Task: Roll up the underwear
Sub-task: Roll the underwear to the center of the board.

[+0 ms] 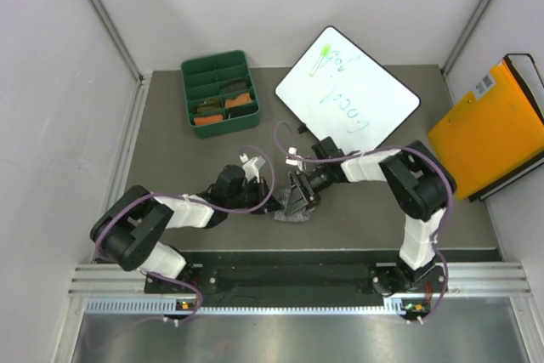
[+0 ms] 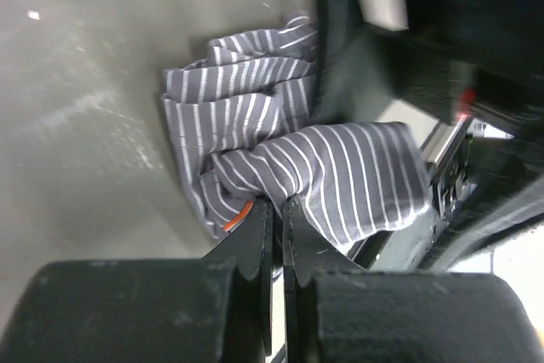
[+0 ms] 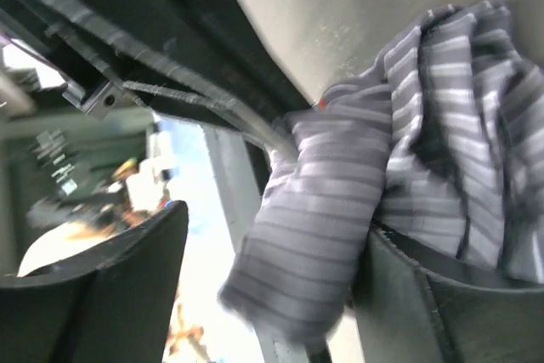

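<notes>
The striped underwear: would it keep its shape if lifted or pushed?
Probably not. The striped underwear lies in crumpled folds, with one flap hanging limp, so it would likely sag when lifted. It looks thin, so it is probably light. Pushed along the table, it would likely bunch up rather than slide whole.

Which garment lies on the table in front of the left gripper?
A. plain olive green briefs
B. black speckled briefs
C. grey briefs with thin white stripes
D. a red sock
C: the left wrist view shows the grey striped underwear, thin white lines on grey cloth, bunched on the table at the left gripper, whose jaws are shut on its edge.
</notes>
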`<state>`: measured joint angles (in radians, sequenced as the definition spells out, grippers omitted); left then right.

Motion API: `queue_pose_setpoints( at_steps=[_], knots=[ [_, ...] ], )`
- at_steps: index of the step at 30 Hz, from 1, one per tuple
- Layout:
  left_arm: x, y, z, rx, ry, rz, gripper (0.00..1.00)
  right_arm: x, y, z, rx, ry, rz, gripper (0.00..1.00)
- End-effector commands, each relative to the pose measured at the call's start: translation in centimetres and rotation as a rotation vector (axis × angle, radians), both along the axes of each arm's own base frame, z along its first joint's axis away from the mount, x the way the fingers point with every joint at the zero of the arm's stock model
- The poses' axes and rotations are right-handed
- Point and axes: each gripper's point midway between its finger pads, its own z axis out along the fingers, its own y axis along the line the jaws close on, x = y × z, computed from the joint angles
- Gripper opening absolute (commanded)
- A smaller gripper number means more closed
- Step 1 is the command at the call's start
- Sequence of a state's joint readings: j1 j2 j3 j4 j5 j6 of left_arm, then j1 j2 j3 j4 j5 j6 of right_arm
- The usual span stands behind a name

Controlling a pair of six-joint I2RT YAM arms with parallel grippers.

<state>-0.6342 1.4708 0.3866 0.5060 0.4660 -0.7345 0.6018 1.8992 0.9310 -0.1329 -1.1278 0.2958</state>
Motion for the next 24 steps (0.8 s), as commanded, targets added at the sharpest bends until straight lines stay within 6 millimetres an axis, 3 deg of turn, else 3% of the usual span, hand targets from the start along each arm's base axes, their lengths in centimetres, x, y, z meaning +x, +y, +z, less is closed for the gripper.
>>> queue_pose_setpoints(
  at_steps=[1, 6, 7, 10, 15, 24],
  knots=[
    [0.1, 2.4, -3.8, 0.151, 0.144, 0.093, 0.0, 1.8, -1.2, 2.6, -0.019, -0.176, -0.07, 0.72],
    [0.2, 2.2, -4.1, 0.152, 0.178, 0.082, 0.0, 3.5, -3.5, 2.7, -0.107, -0.294, -0.215, 0.75],
    [0.2, 2.1, -4.2, 0.151, 0.183, 0.073, 0.0, 4.2, -3.5, 4.1, -0.076, -0.351, -0.252, 0.75],
    [0.3, 1.9, -4.7, 0.158, 0.21, 0.062, 0.0, 5.8, -5.2, 4.3, -0.09, -0.402, -0.37, 0.79],
    [0.5, 1.4, -5.2, 0.166, 0.242, 0.041, 0.0, 5.5, -6.3, 2.2, -0.106, -0.365, -0.415, 0.86],
    [0.7, 1.8, -5.7, 0.204, 0.264, 0.037, 0.0, 4.8, -5.5, -0.3, -0.015, -0.306, -0.451, 0.92]
  ],
)
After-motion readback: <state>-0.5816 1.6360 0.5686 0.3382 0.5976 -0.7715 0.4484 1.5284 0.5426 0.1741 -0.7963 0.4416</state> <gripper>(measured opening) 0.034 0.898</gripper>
